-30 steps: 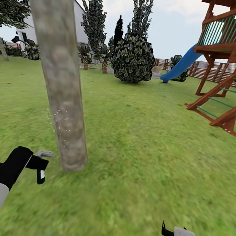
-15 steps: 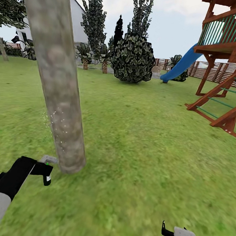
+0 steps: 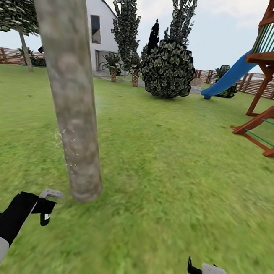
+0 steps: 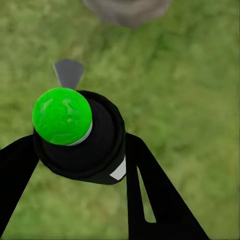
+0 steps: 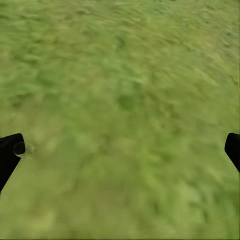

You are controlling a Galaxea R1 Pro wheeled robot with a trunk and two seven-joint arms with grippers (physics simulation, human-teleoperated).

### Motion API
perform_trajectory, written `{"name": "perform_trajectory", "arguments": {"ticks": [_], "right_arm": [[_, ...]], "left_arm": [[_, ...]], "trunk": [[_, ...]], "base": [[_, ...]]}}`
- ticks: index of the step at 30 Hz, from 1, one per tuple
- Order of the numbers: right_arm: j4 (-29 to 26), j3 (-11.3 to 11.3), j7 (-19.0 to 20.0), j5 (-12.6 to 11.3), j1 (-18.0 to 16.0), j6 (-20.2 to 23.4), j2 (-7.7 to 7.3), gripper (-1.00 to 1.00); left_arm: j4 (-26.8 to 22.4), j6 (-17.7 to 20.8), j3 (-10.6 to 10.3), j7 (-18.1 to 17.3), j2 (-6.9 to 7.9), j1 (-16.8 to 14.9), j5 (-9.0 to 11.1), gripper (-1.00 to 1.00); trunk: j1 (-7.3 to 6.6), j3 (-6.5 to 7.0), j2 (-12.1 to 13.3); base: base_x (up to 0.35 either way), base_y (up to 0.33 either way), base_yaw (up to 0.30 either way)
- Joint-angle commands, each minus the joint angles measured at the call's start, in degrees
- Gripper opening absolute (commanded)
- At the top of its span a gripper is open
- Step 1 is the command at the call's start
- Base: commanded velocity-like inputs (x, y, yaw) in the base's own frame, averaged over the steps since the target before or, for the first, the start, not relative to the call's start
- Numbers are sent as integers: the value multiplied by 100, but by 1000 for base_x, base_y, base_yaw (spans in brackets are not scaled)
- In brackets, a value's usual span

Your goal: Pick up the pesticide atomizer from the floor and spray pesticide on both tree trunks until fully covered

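Cropping the tree trunk (image 3: 70, 92), the frame hides its crown.

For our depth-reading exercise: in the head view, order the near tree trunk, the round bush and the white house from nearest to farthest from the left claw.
1. Near tree trunk: just ahead of the left claw.
2. Round bush: mid-lawn, ahead and right.
3. White house: farthest, behind the trunk.

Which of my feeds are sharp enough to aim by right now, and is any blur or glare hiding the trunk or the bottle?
Head view: tree trunk sharp, flat light, no glare, grass smeared. Left wrist view: pesticide atomizer crisp in the left pincer, trunk base soft. Right wrist view: only blurred grass between the right pincer tips.
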Motion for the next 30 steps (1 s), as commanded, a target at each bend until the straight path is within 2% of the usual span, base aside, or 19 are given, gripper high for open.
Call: {"name": "perform_trajectory", "arguments": {"ticks": [1,3,6,15,20,26,30], "right_arm": [[-1,0,0,-4,0,0,-1,100],[0,0,0,-7,0,0,-2,100],[0,0,0,-8,0,0,-2,100],[-1,0,0,-8,0,0,-2,100],[-1,0,0,-8,0,0,-2,100],[0,0,0,-8,0,0,-2,100],[0,0,0,-8,0,-1,-2,100]], "left_arm": [[-1,1,-5,9,-12,0,8,-100],[10,1,-14,19,-102,0,7,-100],[55,-3,-16,22,-141,2,6,-100],[97,-5,-11,23,-148,9,6,-100],[109,-8,-11,23,-192,10,15,-100],[109,-6,-11,23,-210,12,12,-100],[109,-4,-11,29,-218,12,6,-100]], "trunk": [[0,0,0],[0,0,0],[0,0,0],[0,0,0],[0,0,0],[0,0,0],[0,0,0]], "base": [[190,-234,154],[185,-234,38],[157,-240,7],[56,-265,13],[32,-274,244],[198,-224,275],[227,-204,73]]}}
